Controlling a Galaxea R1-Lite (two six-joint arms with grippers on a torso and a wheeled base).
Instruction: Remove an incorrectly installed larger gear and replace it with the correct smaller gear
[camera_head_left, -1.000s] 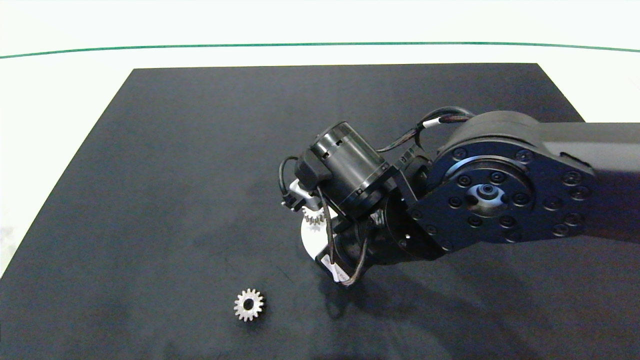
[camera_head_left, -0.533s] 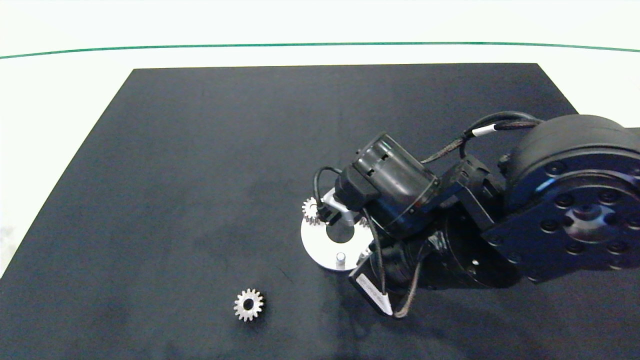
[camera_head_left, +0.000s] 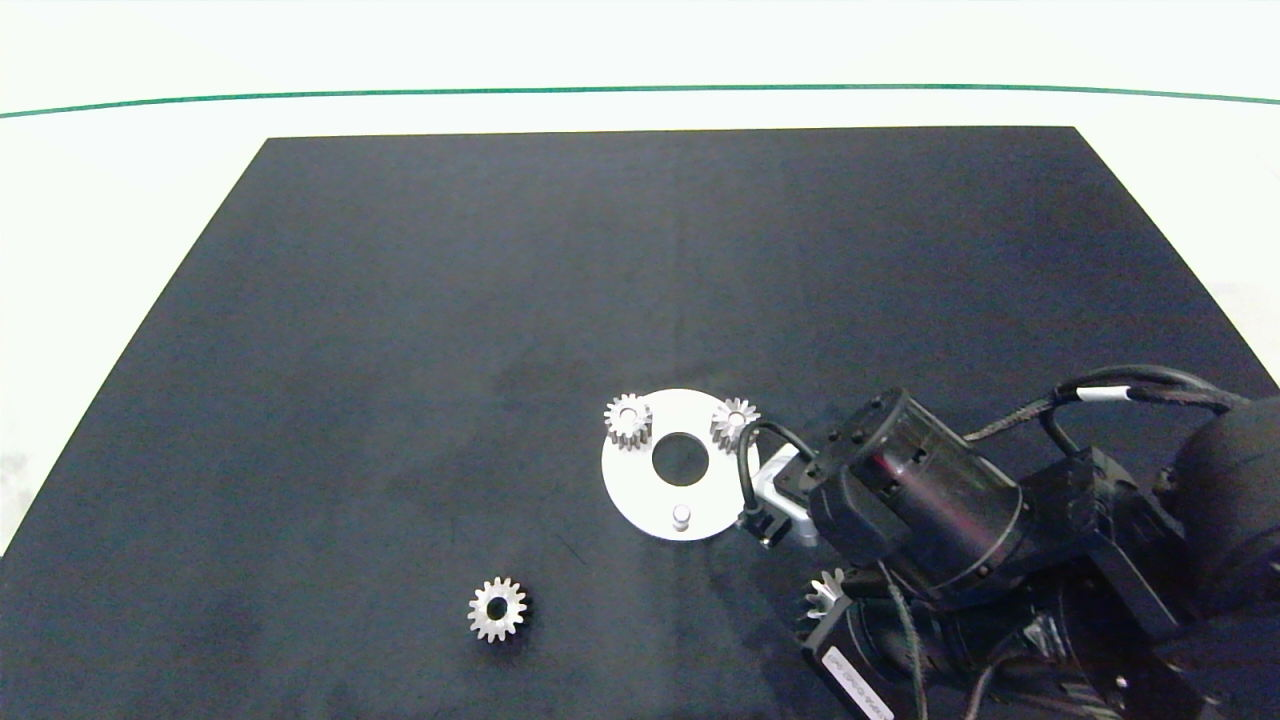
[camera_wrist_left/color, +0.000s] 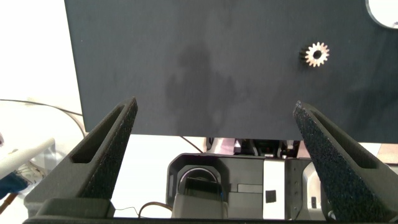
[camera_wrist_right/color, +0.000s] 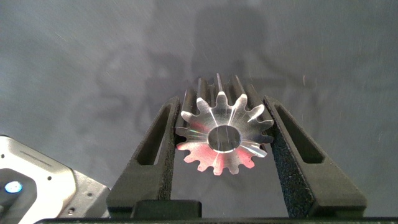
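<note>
Silver starburst-toothed larger gear (camera_wrist_right/color: 224, 135) sits clamped betw. the two fingers of the right gripper (camera_wrist_right/color: 222, 155), teeth pressed against both pads, bore facing the wrist cam, held clear above the black mat (camera_head_left: 400, 350). Head view: right arm comes in from the lower right corner, wrist low over the mat, just right of and nearer than the round white base plate (camera_head_left: 640, 500); only a few teeth of the larger gear (camera_head_left: 822, 594) show under the wrist housing, off the plate. Plate lies flat on the mat, big centre hole, w/ two small mounted gears on its far rim: one far-left (camera_head_left: 628, 420), one far-right (camera_head_left: 733, 419). Near rim of plate carries a bare peg (camera_head_left: 681, 516), nothing on it. Smaller gear (camera_head_left: 497, 608) lies flat on the mat, alone, well apart from the plate, to its near-left; short blunt teeth, wide bore. Same gear (camera_wrist_left/color: 317, 55) shows in left wrist view, far off across the mat, w/ a sliver of the white plate at the frame corner. Left gripper (camera_wrist_left/color: 217, 162) hangs off the mat edge, fingers spread wide apart, nothing betw. them; left arm not seen in head view. Green line (camera_head_left: 640, 90) runs across the pale surface beyond the mat.
</note>
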